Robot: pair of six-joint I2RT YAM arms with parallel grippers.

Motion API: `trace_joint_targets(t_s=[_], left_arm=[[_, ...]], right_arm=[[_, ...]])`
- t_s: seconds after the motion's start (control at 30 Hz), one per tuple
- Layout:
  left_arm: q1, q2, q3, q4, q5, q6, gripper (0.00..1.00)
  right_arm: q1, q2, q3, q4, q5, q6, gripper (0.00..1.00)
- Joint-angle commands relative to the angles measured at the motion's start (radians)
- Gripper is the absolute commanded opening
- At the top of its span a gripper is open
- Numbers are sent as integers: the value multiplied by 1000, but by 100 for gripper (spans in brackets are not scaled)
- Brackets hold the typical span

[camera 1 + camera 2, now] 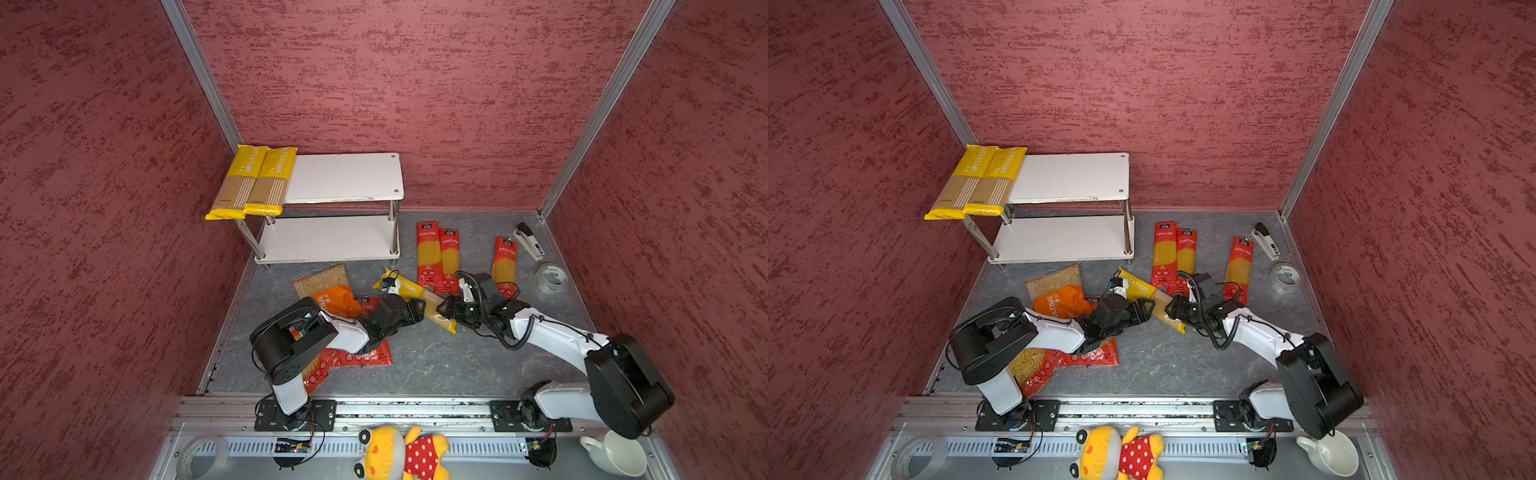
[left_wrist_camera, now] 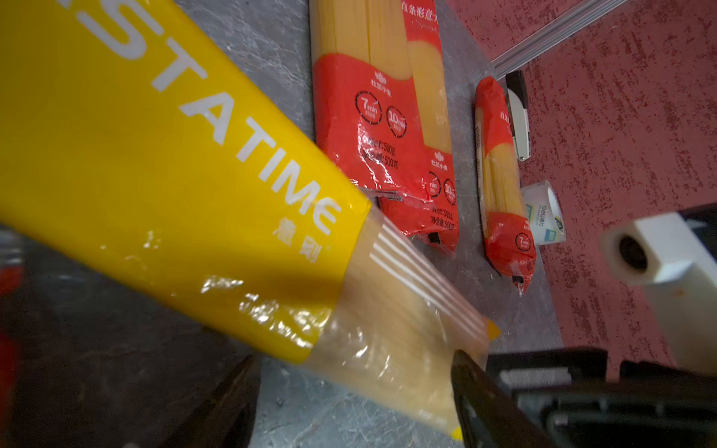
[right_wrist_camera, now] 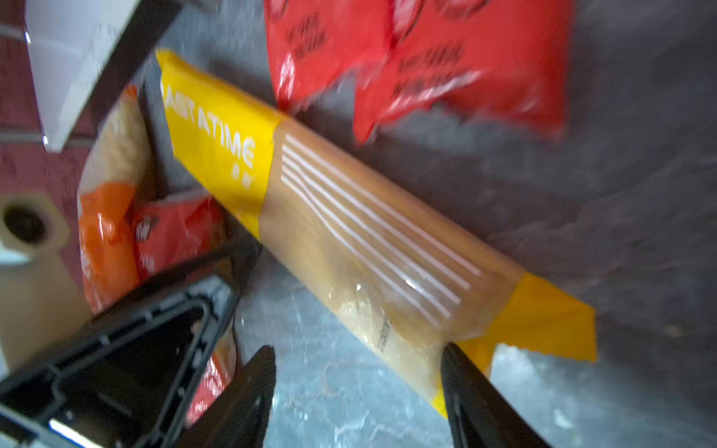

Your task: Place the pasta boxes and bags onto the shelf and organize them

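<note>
In both top views the whole worktop (image 1: pixel 415 365) is seen alike, steeply from above its front edge. The wrist views are set close, aimed past the left pincer (image 2: pixel 354 355) and right pincer (image 3: pixel 357 346); one yellow spaghetti pack (image 2: pixel 155 174) is shared by all.

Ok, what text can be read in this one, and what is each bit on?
"ASTATIME": loose yellow spaghetti pack.
"STATIME": shelved yellow packs, partly legible.
"TIME": orange bag.
"7min", "10min", "Net:500g": red spaghetti pack.
"deli": tape roll.
Chinese print on that red pack: only partly legible.
</note>
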Motion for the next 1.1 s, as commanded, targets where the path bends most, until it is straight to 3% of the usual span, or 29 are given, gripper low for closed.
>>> trace_joint_targets(t_s=[0.0, 0.13, 0.4, 0.7, 1.07], left_arm=[[2, -62, -23, -29, -32, -8, 77], [-20, -105, -16, -109, -71, -8, 77], [-100, -133, -12, -247, -152, -80, 76], [-57, -51, -66, -68, -75, -139, 73], [-1, 37, -71, 86, 44, -145, 43]], right_arm=[[7, -38, 68, -163, 31, -118, 70], [-50, -53, 136, -204, 118, -243, 72], [-117, 262, 248, -75, -75, -357, 72], [-125, 465, 315, -49, -291, -374, 68], [-106, 465, 137, 156, -491, -297, 45]])
